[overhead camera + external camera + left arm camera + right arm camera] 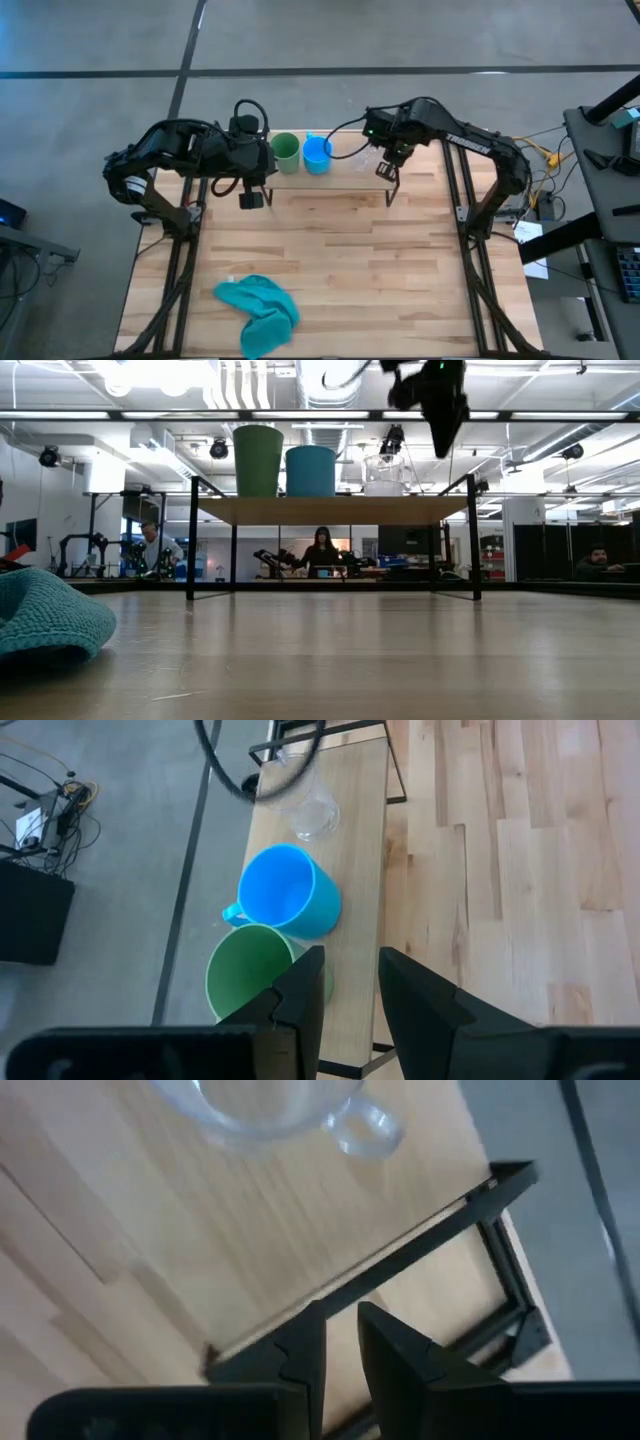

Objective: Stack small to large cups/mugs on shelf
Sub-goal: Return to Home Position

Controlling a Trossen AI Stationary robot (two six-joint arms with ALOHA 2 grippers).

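The shelf (345, 178) stands along the table's far edge on thin black legs. Three cups stand on it in a row, bottoms on the board: the green tumbler (285, 152), the blue mug (317, 153) and the clear glass mug (365, 158). In the low view they show as green tumbler (258, 460), blue mug (311, 470) and glass mug (383, 475). My left gripper (350, 975) hovers off the shelf's left end beside the green tumbler (250, 982), narrowly open. My right gripper (342, 1325) hangs above the shelf's right end, narrowly open, just clear of the glass mug (270, 1100).
A teal cloth (260, 312) lies crumpled near the table's near edge, left of centre, and fills the low view's left corner as cloth (40, 620). The shelf's black frame (400, 1245) runs under my right gripper. People stand in the room beyond the table.
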